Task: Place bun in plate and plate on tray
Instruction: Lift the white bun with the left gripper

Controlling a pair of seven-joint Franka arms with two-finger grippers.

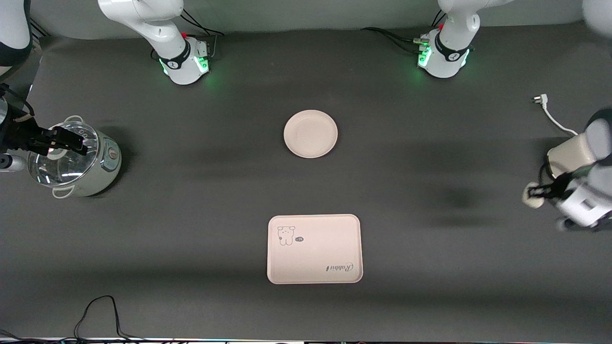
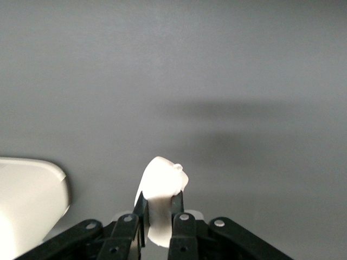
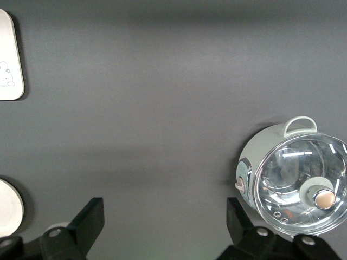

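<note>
One bun (image 1: 531,196), one plate (image 1: 311,134), one tray (image 1: 314,249), one lidded pot (image 1: 76,160), one white appliance (image 1: 571,153) with one power cord (image 1: 550,114), and two arm bases.

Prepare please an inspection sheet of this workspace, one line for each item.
Surface: dark grey table, bare between things.
Job's things: bun held in air; plate empty, mid-table; tray empty, nearer the front camera.
Clutter: glass-lidded pot at the right arm's end; white container at the left arm's end.
Grippers: left end effector shut on bun; right end effector open over pot.
Cables: white plug cord; black cable.
Surroundings: nothing seen.
</note>
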